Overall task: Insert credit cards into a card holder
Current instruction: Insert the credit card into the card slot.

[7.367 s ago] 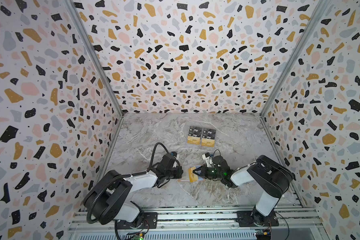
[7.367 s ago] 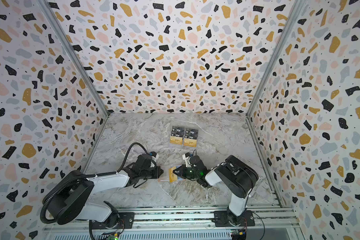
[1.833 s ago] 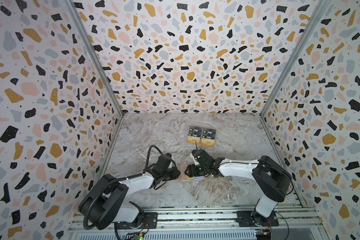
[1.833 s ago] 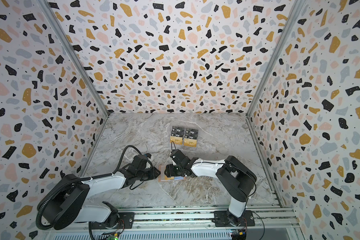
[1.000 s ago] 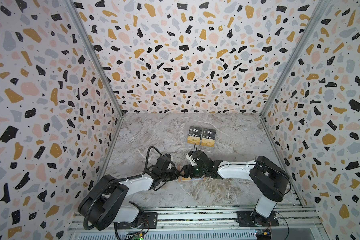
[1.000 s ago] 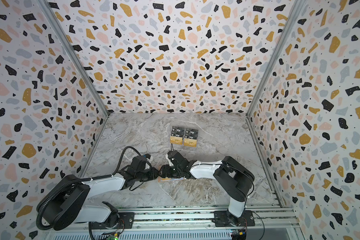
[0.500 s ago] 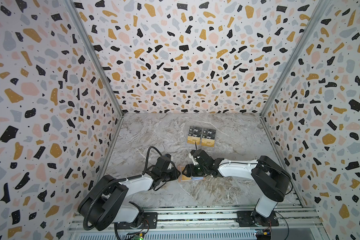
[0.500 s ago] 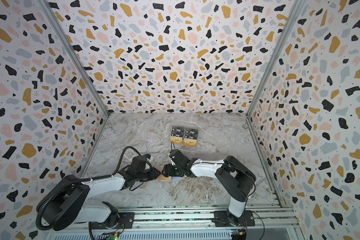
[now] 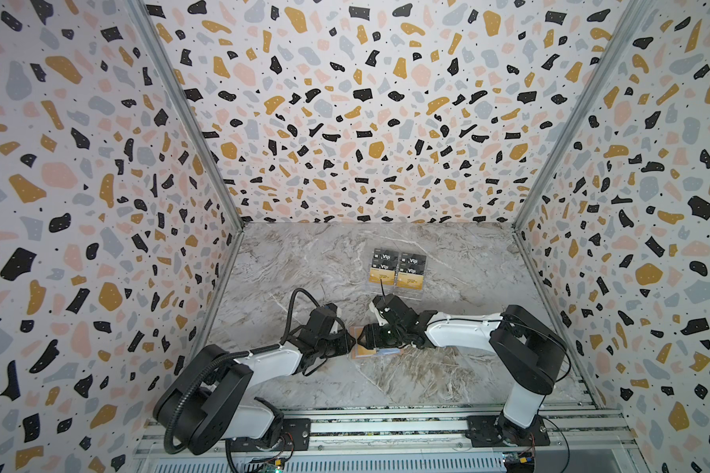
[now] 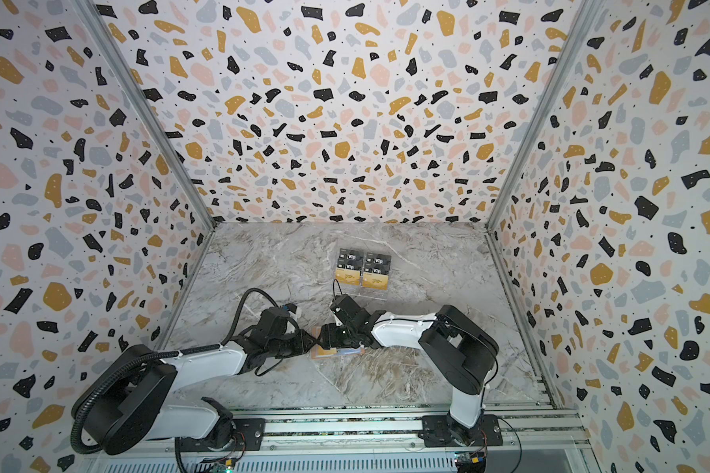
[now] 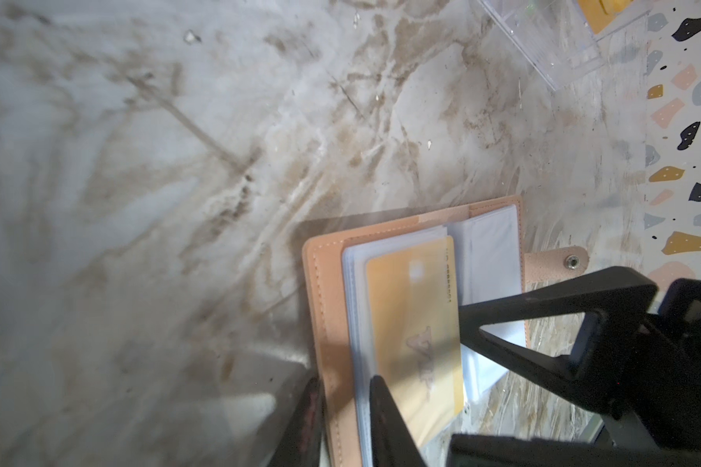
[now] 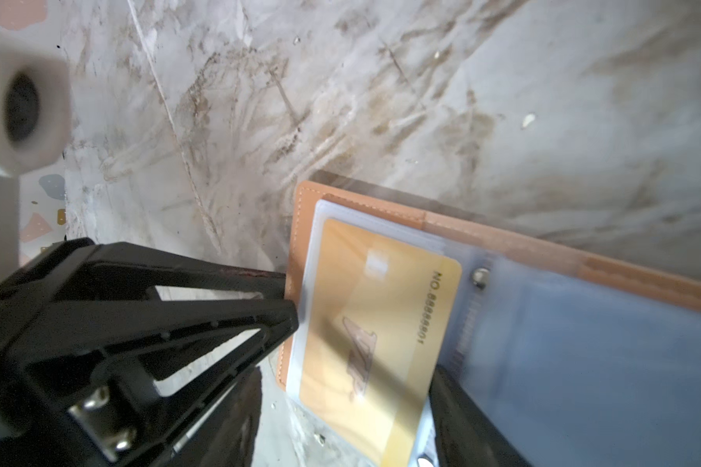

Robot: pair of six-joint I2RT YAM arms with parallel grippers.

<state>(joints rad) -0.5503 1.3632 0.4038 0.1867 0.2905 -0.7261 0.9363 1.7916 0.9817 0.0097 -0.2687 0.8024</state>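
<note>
Top views hid card holder (image 11: 324, 291) detail. Wrist views showed left gripper (image 11: 343, 380) pinching its cover, right gripper (image 9: 363, 339) spread — gold credit card (image 12: 377, 323) inside.

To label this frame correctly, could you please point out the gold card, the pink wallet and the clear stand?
gold card (image 12: 377, 335): right wrist view, on its printed face.
pink wallet (image 11: 325, 299): left wrist view, on its stitched cover edge.
clear stand (image 11: 551, 52): left wrist view, on its bare front wall.
</note>
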